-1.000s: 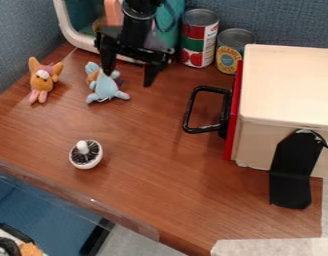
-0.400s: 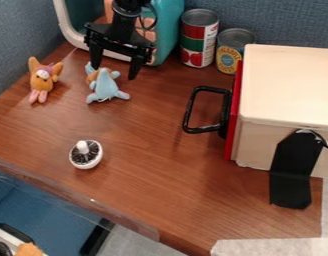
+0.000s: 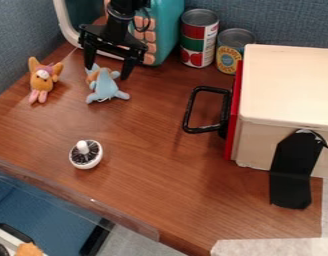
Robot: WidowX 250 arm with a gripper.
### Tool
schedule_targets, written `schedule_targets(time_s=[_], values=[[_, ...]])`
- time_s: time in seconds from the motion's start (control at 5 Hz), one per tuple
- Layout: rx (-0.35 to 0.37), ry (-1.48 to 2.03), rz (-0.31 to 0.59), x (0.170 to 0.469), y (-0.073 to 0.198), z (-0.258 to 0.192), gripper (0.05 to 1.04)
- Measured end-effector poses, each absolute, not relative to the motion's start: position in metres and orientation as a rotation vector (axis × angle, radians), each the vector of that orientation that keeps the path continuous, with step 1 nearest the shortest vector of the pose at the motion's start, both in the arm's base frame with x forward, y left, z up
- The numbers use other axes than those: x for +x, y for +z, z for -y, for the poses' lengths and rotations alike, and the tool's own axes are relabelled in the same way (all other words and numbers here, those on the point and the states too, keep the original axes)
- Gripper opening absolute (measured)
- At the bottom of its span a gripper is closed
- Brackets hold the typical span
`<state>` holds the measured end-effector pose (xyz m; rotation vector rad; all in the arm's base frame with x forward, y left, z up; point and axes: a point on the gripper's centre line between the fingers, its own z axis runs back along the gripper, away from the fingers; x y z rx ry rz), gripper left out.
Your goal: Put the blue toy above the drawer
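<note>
Tool (image 3: 108,73) shifted twd orange toy (image 3: 41,80), spread open, w/ blue toy (image 3: 105,91) just below.

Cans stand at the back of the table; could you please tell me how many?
2: a taller can, and a shorter can to its right in the view, beside the cream box. Any behind the box would be hidden.
</note>
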<state>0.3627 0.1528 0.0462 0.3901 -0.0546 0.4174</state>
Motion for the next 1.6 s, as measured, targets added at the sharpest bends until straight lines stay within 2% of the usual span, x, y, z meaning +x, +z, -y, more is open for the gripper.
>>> schedule_targets(time_s=[0.2,0.4,0.8,1.0,1.2,1.6], values=[[0.395,0.429,0.044,0.363,0.043,-0.155,0.991],[0.393,0.468,0.032,0.359,0.038,-0.162,0.912],[0.406,0.492,0.054,0.361,0.032,-0.166,0.319],[0.399,0.475,0.042,0.358,0.027,-0.161,0.145],[0.369,0.446,0.06,0.357,0.039,-0.14,0.084],[0.299,0.329,0.237,0.363,0.114,-0.059,0.08]])
